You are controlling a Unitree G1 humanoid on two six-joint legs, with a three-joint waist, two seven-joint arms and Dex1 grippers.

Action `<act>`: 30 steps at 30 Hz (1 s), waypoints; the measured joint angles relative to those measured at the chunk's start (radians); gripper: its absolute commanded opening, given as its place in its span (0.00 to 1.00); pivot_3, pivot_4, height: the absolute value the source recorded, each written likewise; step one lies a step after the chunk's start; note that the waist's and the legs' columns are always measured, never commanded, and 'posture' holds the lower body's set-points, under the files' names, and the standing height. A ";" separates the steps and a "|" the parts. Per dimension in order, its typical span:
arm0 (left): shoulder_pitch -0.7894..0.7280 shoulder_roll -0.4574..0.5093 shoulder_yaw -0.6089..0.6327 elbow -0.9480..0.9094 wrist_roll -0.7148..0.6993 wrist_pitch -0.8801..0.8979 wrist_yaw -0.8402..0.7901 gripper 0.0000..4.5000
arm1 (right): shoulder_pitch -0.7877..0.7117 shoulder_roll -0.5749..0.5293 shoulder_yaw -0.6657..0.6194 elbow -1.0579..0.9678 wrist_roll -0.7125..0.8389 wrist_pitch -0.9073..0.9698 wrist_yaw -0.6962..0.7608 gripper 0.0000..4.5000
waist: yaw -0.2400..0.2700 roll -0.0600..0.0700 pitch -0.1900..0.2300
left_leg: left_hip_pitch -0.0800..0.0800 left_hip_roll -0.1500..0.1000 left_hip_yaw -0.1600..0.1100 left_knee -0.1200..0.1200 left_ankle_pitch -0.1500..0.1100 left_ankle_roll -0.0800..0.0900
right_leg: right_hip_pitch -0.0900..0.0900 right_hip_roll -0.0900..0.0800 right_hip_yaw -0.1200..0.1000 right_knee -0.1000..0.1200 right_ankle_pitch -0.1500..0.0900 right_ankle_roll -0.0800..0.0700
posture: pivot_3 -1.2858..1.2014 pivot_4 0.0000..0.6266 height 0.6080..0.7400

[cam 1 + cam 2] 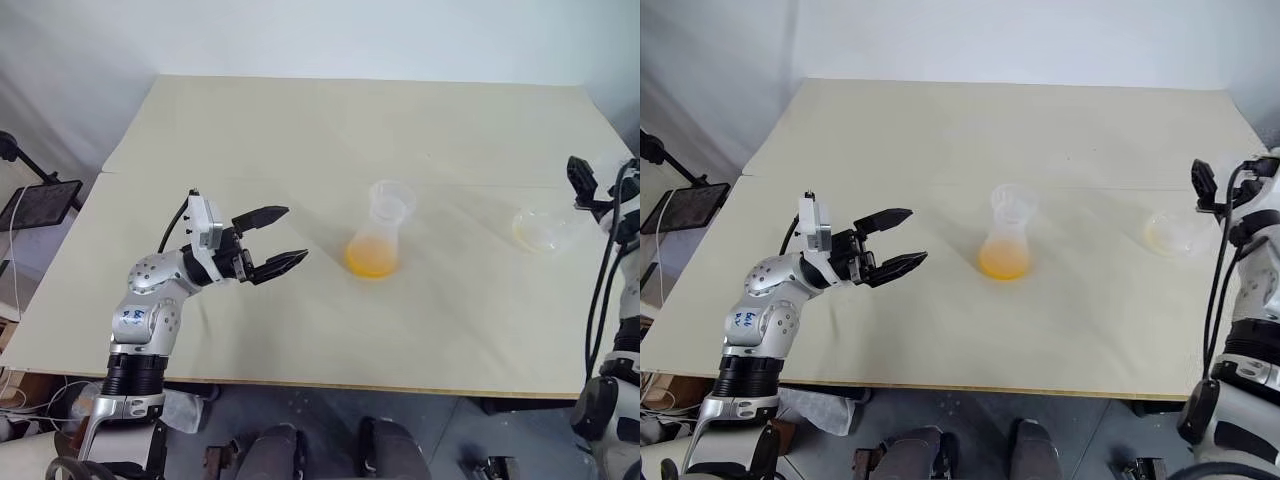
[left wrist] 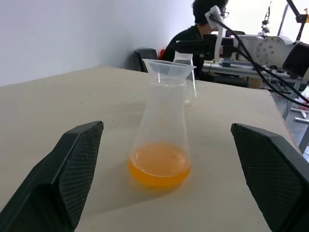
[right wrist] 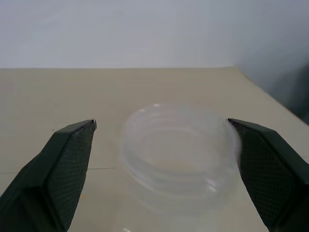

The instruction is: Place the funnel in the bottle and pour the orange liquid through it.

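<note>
I read the left gripper [image 1: 296, 232] as fully spread and empty. It hangs above the left part of the table [image 1: 300, 130] with its fingers aimed at the conical flask [image 1: 380, 232] and is well apart from it. The flask stands upright near the middle of the table. The funnel [image 1: 392, 198] is seated in the flask's neck, with its flared cone above the rim. The orange liquid [image 1: 370, 260] lies as a shallow pool in the flask's wide base. The bottle [image 1: 545, 230] stands upright near the right edge of the table, well apart from the flask. From above its inside shows only a faint yellowish tint. In the right wrist view, the right gripper [image 3: 162, 122] is spread wide with one finger on each side of the bottle's rimmed mouth. There is a clear gap on one side, and I cannot tell whether the other finger touches the rim. The right gripper has hold of nothing.
</note>
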 measured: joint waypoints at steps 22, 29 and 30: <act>0.058 0.116 0.014 0.005 0.000 0.018 -0.077 1.00 | 0.695 -0.002 -0.208 -0.756 0.385 0.170 0.379 1.00 | 0.024 0.000 0.000 | 0.001 0.001 0.000 -0.001 0.000 0.000 | 0.004 0.000 0.002 -0.007 0.000 0.000 | 0.52 0.24 1.00; 0.184 0.206 0.087 -0.011 0.006 0.016 -0.081 1.00 | 0.908 0.027 -0.032 -0.936 0.369 0.010 0.700 1.00 | 0.015 0.000 0.000 | 0.005 0.001 -0.001 -0.004 0.000 0.000 | 0.007 0.000 0.003 -0.010 0.000 0.000 | 0.52 0.24 1.00; 0.207 0.206 0.090 -0.024 0.010 0.008 -0.075 1.00 | 0.907 0.028 -0.001 -0.938 0.361 -0.010 0.718 1.00 | 0.015 -0.001 0.000 | 0.005 0.001 -0.001 -0.004 0.000 0.000 | 0.007 -0.001 0.004 -0.011 0.000 0.000 | 0.52 0.24 1.00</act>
